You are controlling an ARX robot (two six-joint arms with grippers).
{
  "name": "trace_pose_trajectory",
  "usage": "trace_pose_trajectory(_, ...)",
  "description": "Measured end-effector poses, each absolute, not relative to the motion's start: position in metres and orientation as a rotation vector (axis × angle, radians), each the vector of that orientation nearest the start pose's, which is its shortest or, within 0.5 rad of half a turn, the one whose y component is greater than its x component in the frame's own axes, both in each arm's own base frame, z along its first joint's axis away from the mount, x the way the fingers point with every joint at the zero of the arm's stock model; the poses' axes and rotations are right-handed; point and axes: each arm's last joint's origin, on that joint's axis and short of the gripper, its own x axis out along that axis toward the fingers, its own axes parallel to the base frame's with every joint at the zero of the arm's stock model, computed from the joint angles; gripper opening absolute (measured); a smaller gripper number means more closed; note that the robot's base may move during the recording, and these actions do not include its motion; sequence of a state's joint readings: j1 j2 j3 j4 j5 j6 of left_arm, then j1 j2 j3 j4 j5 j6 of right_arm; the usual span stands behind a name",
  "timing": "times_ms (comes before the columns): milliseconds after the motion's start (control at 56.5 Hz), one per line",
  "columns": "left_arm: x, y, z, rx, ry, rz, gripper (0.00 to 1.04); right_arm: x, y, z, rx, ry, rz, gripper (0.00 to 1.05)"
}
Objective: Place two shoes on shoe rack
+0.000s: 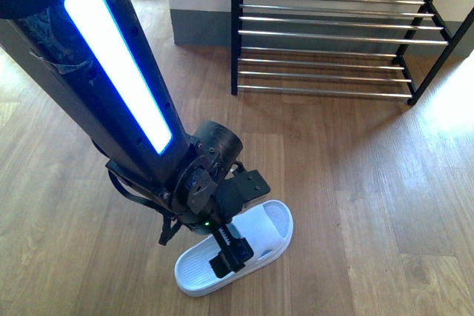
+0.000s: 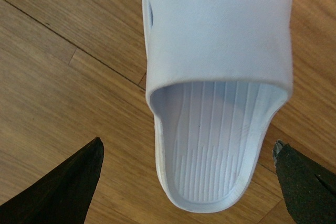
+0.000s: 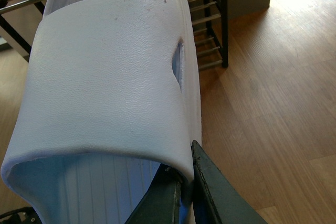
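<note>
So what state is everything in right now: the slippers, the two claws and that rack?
Slipper on the floor: lying flat, sole down, not gripped.
Left gripper: open, fingers either side of that slipper's heel end.
Second slipper: lifted, pinched at its strap edge.
Right gripper: shut on the second slipper.
Shoe rack: upright, no shoe on the bars in view.

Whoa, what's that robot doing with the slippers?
It is tidying two white slippers onto the shoe rack. Its right gripper is shut on one slipper, with the rack beyond it. Its left gripper hangs open over the other slipper, which lies on the wooden floor. The rack's bars in view are bare.
</note>
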State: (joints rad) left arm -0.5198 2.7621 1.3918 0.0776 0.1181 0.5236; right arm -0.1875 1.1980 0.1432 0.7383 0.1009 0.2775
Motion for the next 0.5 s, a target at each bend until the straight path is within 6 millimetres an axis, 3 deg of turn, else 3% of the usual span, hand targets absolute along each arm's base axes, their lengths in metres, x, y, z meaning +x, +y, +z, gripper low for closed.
trace_pose_trajectory(230, 0.362, -0.193, -0.127, 0.746, 1.058, -0.763, 0.95, 0.185, -0.038, 0.136, 0.287, 0.276, -0.328, 0.01)
trace_pose_trajectory(496, 0.365, -0.193, -0.155, 0.738, 1.084, -0.750, 0.95, 0.185, -0.038, 0.136, 0.287, 0.276, -0.328, 0.01)
